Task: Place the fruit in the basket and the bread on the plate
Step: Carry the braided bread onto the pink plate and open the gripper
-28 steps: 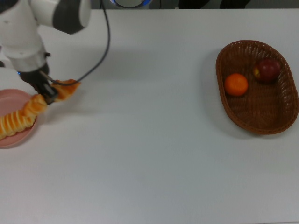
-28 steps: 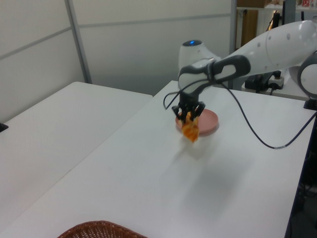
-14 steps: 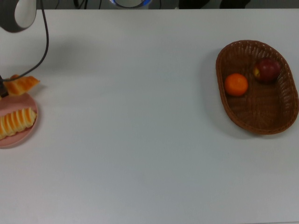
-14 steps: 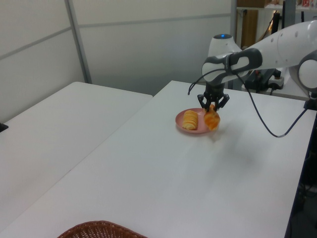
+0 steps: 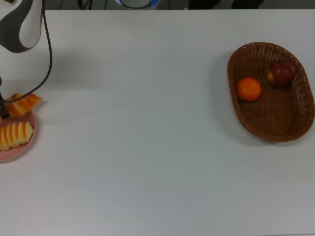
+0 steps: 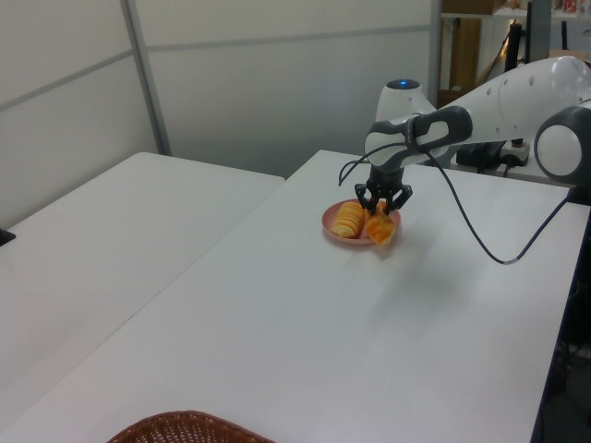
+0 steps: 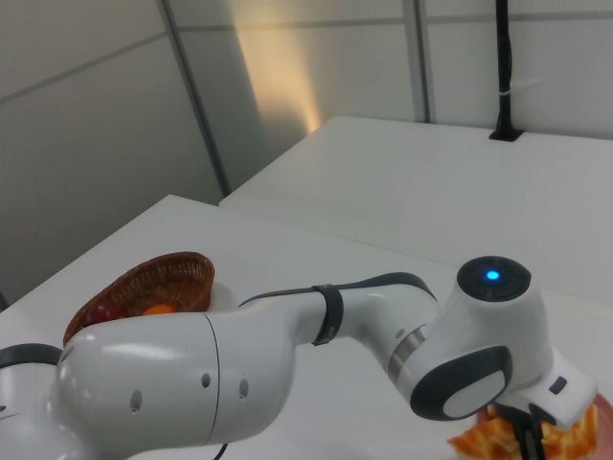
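1. At the plate's (image 6: 343, 234) rim, the gripper (image 6: 382, 205) has its fingers closed on the braided pastry (image 6: 379, 226), beside the ridged loaf (image 6: 348, 220) lying on the plate.
2. Tangerine (image 5: 248, 89) and apple (image 5: 281, 73) sit in the basket (image 5: 256, 125).
3. Pastry looks light, knobbly, likely crushable; a mid-body hold suits it.
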`<act>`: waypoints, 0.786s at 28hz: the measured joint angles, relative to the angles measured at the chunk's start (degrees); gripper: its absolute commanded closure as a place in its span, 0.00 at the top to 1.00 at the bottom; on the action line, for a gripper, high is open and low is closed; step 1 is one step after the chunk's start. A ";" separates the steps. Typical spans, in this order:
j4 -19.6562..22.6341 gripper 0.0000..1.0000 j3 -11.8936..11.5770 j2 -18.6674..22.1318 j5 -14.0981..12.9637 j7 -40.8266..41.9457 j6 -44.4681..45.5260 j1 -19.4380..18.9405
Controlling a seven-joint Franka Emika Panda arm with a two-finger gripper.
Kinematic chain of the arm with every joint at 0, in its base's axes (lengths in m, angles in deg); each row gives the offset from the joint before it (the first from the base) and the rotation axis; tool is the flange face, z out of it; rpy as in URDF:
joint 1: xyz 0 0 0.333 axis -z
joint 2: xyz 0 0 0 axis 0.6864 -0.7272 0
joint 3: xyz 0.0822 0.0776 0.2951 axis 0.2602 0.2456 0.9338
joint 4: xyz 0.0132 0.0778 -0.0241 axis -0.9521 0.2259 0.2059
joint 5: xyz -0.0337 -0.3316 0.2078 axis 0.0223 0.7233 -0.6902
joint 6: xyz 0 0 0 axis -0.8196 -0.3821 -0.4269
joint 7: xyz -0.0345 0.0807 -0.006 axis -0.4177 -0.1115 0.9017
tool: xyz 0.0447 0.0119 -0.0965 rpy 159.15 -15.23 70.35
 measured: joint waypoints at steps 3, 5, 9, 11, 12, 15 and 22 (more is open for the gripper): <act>-0.75 1.00 -0.01 -0.28 -0.01 -0.69 0.00 0.15; -0.92 1.00 -0.01 -0.49 0.00 -0.69 0.00 0.15; -1.03 1.00 0.00 -0.96 0.20 -0.68 0.00 -0.05; -1.03 1.00 0.00 -1.08 0.22 -0.67 0.00 -0.09; -1.03 1.00 0.00 -1.10 0.22 -0.67 0.00 -0.08; -1.05 1.00 0.00 -1.10 0.22 -0.67 0.00 -0.04; -1.61 1.00 0.00 -0.99 0.22 -0.26 0.02 0.04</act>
